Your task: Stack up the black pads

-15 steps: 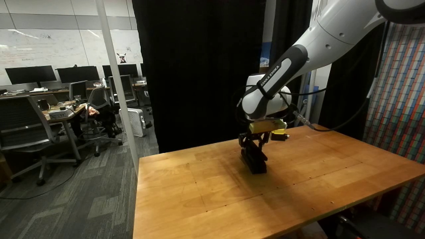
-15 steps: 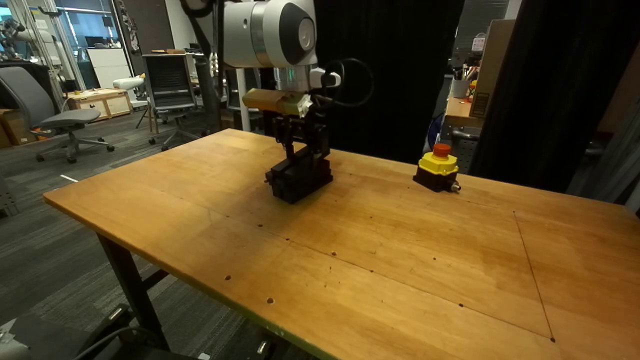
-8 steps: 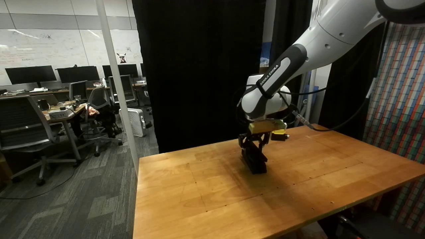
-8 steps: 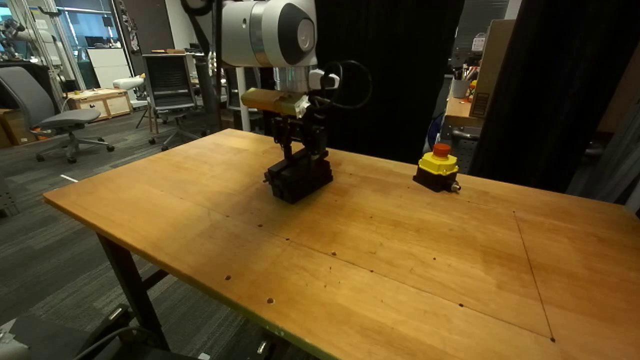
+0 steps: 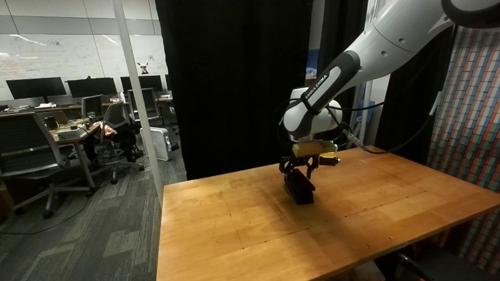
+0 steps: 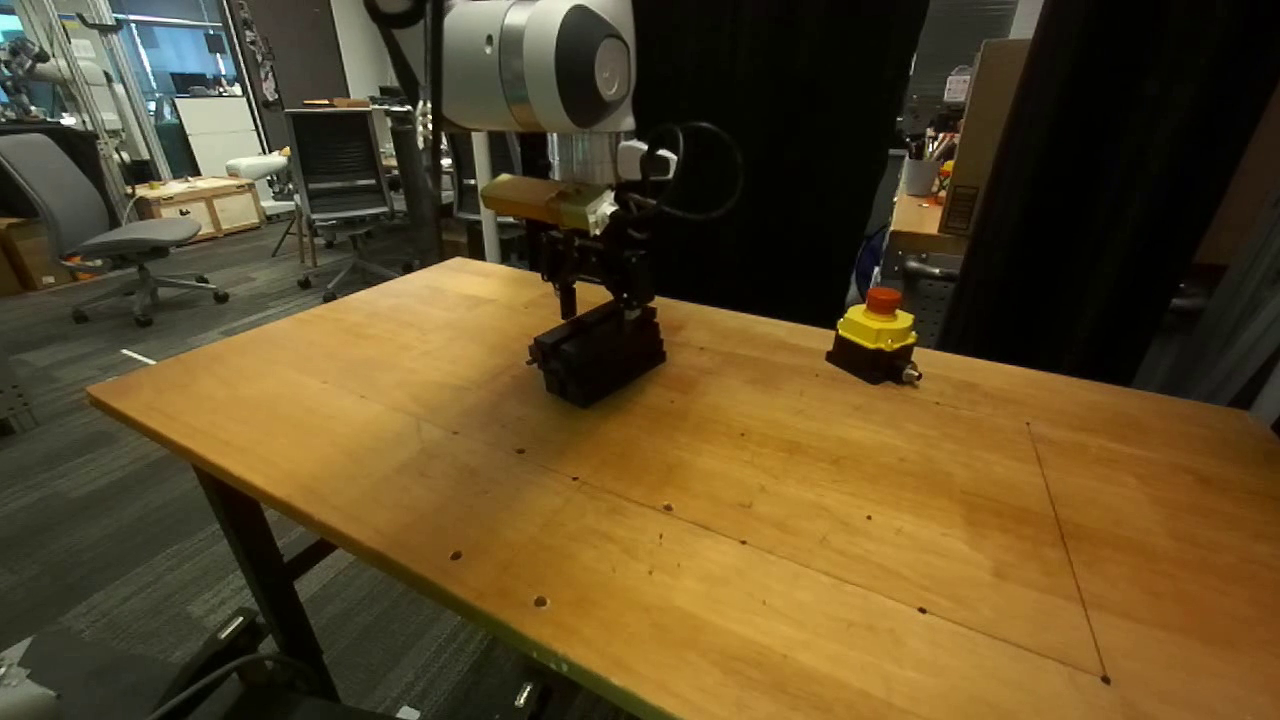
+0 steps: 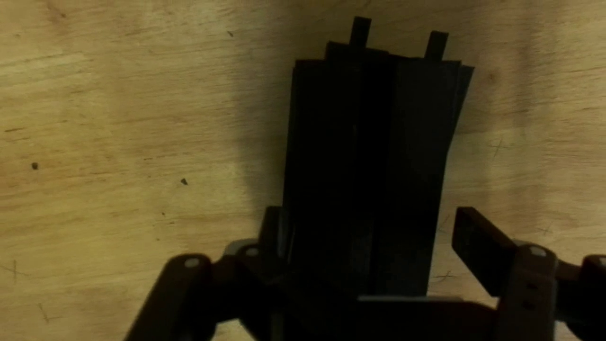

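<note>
I judge this to be the letting-go step: my two-finger gripper (image 6: pixel 600 306) has its jaws spread wide, gripping nothing, over the pile of black pads (image 6: pixel 605 360) near the middle of the frame in an exterior view. In the wrist view one finger (image 7: pixel 480 255), at lower right, stands clear of the pile; its mate at lower left overlaps the edge, and I cannot tell whether it touches. Next, I think, I should lift straight up with the jaws wide, so neither finger drags the top pad. A squaring nudge might follow: a skewed corner shows at upper right.

The pile's long axis runs nearly upright in the wrist view, leaning slightly right toward the top, where two narrow strips (image 7: pixel 360 32) jut out. In an exterior view the pile (image 5: pixel 301 193), right of centre, slants from upper left to lower right.
</note>
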`<state>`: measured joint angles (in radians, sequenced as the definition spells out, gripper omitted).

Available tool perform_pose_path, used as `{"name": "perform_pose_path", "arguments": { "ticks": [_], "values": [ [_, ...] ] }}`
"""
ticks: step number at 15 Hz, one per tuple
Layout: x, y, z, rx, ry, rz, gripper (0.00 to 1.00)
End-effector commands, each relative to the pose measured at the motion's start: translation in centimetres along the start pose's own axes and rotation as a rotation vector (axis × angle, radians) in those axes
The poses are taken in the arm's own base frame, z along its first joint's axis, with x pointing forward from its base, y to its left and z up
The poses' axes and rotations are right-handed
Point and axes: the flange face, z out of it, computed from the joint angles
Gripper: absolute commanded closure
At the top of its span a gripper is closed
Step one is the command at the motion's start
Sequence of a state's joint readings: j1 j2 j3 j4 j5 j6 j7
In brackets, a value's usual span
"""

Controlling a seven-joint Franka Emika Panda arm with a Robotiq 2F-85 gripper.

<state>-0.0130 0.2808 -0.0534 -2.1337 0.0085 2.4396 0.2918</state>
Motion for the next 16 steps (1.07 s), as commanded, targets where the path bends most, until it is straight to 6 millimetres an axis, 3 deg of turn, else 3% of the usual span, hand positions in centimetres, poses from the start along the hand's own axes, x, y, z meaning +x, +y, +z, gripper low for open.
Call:
{"name": "perform_pose_path", "arguments": {
  "ticks": [1, 5, 8, 11, 16],
  "values": [
    [0.6, -0.3, -0.8, 0.021, -0.01, 0.015, 0.0],
    [-0.5, 0.2, -2.5, -0.013, -0.012, 0.048, 0.0],
    [-2.9, 1.0, -4.8, -0.039, -0.006, 0.089, 0.0],
    [-7.3, 2.4, -7.3, -0.06, 0.013, 0.137, 0.0],
    [-14.2, 4.9, -9.7, -0.079, 0.072, 0.145, 0.0]
  ]
}}
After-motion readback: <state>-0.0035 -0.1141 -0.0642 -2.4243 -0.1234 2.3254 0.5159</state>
